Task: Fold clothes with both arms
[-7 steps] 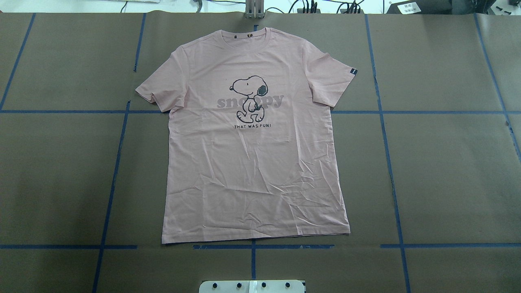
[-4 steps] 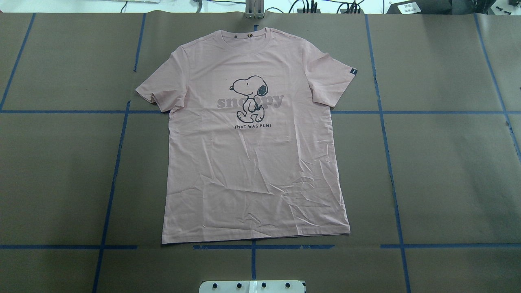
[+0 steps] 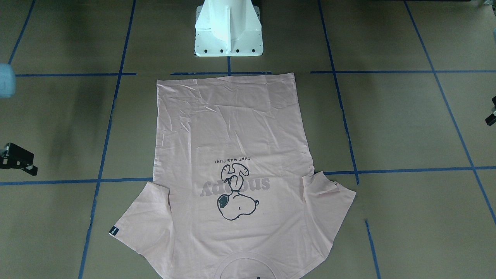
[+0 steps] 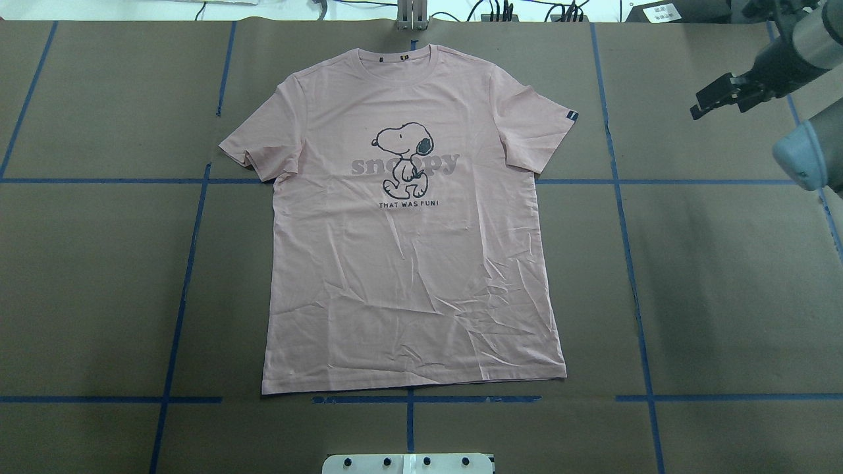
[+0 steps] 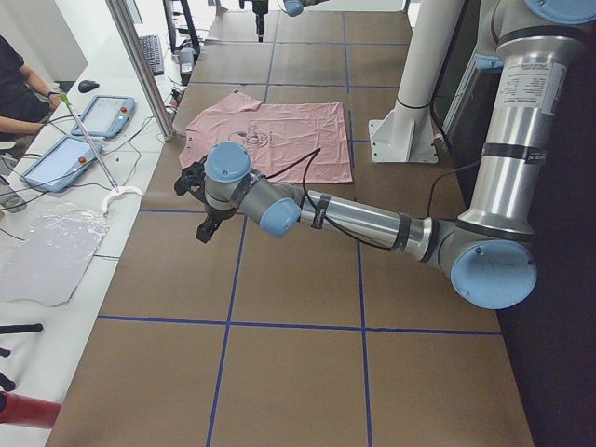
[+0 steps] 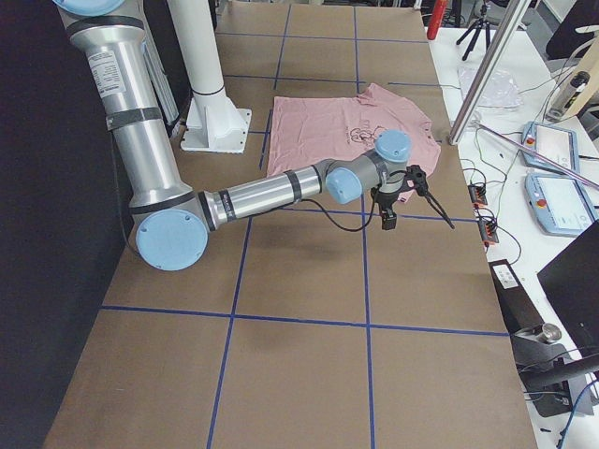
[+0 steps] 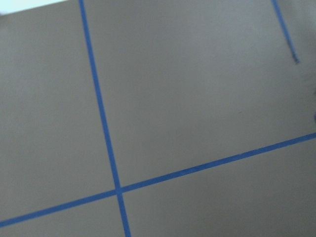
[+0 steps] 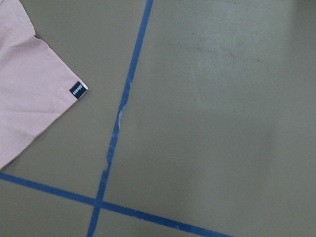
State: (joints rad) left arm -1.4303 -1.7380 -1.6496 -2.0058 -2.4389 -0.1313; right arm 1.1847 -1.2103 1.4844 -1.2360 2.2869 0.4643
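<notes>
A pale pink T-shirt (image 4: pixel 408 276) lies flat and face up in the middle of the table (image 4: pixel 724 283). Its collar points away from the robot and its hem lies close to the white pedestal base (image 3: pixel 228 31). Both sleeves are spread, and the lower body is creased. A black cartoon dog print (image 4: pixel 405 161) sits on the chest, and a small black sleeve tag (image 8: pixel 76 92) marks the sleeve on the robot's right.

No fold has been made yet; this looks like the opening approach. The right tool (image 4: pixel 714 99) hangs above bare table, well apart from the tagged sleeve. Its jaws appear parted and it is holding nothing. The left tool (image 5: pixel 197 203) hangs well off the other side, and it is released.

Next, each tool likely needs to come in and down to pinch an edge of the cloth — sleeve or shoulder — on its own side.
</notes>
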